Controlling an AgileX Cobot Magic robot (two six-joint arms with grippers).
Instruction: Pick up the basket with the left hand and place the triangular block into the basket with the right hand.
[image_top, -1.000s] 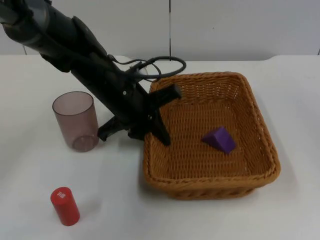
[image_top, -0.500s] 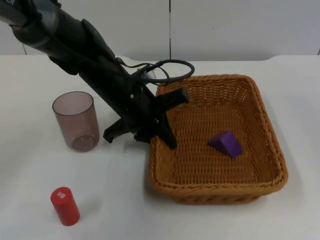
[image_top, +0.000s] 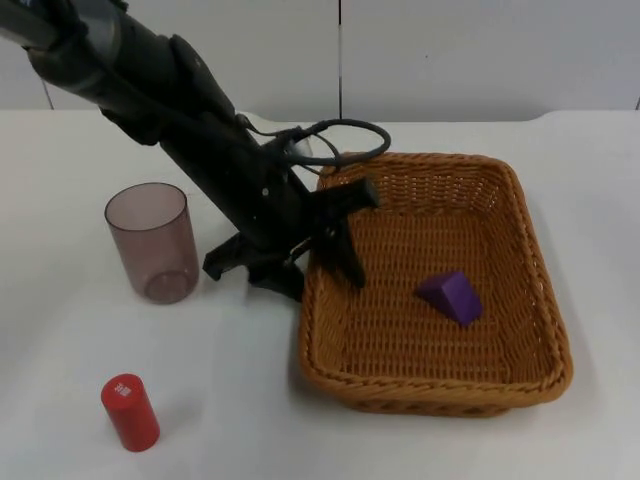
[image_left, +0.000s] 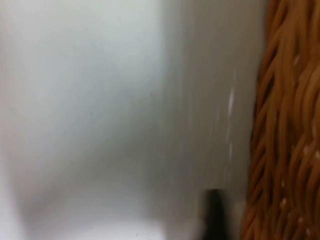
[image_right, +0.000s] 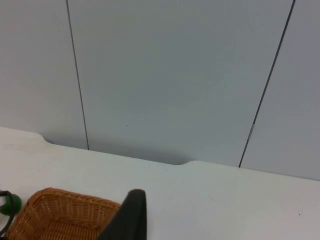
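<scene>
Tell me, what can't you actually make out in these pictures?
- Top view: the left gripper straddles the basket wall, but the arm hides whether it grips.
- Left wrist view: motion blur leaves only wicker beside white table.
- Right wrist view: a green thing by the basket's corner is cut off; what it is stays unclear.

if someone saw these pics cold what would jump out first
The wicker basket right of centre on the white table, with a purple block lying inside it. Next the left end effector straddling the basket's left rim, one finger inside and one outside. A clear cup stands to the arm's left, with a red cylinder nearer the front edge.
</scene>
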